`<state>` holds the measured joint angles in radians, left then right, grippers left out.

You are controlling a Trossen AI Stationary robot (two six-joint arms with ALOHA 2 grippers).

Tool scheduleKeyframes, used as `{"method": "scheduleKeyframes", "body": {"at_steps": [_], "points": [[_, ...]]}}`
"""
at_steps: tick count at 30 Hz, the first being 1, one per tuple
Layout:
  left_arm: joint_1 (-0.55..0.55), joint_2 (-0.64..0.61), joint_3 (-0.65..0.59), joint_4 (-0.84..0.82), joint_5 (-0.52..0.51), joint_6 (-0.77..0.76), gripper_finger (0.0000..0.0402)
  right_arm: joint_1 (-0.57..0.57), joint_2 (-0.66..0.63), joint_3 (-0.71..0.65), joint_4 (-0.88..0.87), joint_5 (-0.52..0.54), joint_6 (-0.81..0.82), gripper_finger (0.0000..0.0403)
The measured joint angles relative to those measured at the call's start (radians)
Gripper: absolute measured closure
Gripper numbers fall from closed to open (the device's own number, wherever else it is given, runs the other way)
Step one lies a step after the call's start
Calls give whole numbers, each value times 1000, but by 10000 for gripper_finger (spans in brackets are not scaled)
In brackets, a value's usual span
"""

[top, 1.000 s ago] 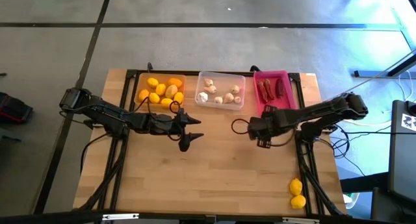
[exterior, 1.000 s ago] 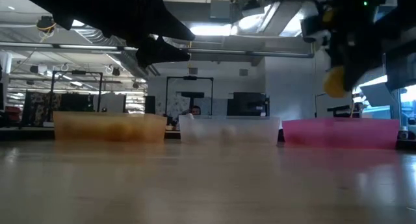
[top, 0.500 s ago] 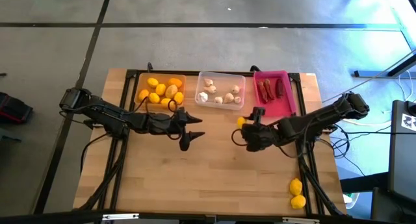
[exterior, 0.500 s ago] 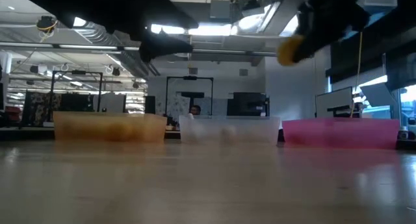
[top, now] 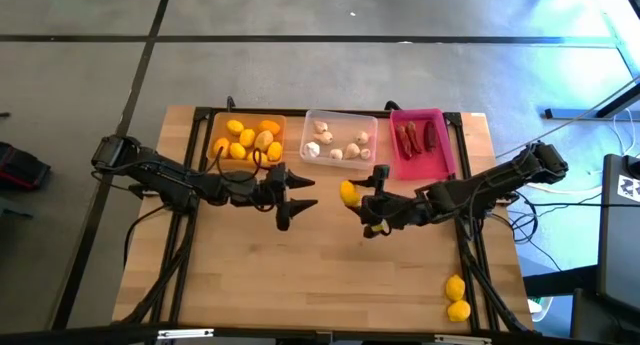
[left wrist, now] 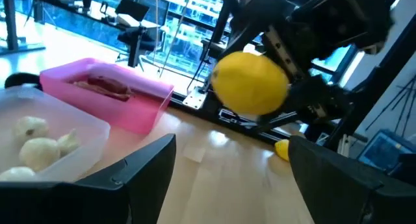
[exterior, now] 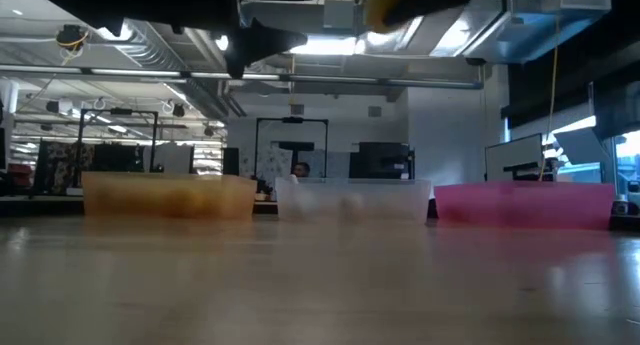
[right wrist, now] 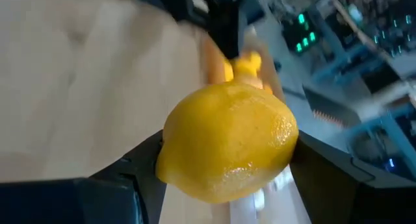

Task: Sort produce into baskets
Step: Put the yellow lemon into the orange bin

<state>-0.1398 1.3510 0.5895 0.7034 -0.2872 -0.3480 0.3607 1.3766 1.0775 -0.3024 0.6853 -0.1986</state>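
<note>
Lemon (top: 348, 193), pinched in the right gripper (top: 357, 199) fingers above the worktop (top: 330, 275), could collide with the open-fingered left gripper (top: 296, 197) nearby and drop short of the orange tray (top: 213, 135).

Your low view glares with ceiling lights (exterior: 330, 45); the near table (exterior: 320, 285) blurs, and the held lemon (right wrist: 227, 141) is soft with motion.

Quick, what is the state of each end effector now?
Left end effector: open, holding nothing, above the table.
Right end effector: closed on a lemon, held above the table.
</note>
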Motion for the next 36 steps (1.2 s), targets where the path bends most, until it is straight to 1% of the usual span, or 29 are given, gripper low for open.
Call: {"method": "scheduleKeyframes", "body": {"at_steps": [5, 9, 16, 20, 24, 27, 36], "points": [[0, 0, 13, -2, 21, -48, 109, 0, 14, 0, 122, -50, -113, 139], [0, 0, 31, 1, 42, -50, 109, -1, 41, 0, 183, -69, -156, 139], [0, 12, 41, 18, 53, -63, 109, -1, 74, 0, 271, -66, -248, 139], [0, 70, 42, 151, 130, -61, 109, -9, 75, 0, 292, -77, -256, 139], [6, 130, 42, 237, 123, -62, 109, -8, 75, 0, 306, -93, -275, 139], [11, 167, 50, 303, 141, -61, 109, -8, 75, 0, 305, -94, -279, 139], [7, 292, 174, 331, 169, -14, 109, -6, 74, 0, 299, -112, -281, 139]]}}
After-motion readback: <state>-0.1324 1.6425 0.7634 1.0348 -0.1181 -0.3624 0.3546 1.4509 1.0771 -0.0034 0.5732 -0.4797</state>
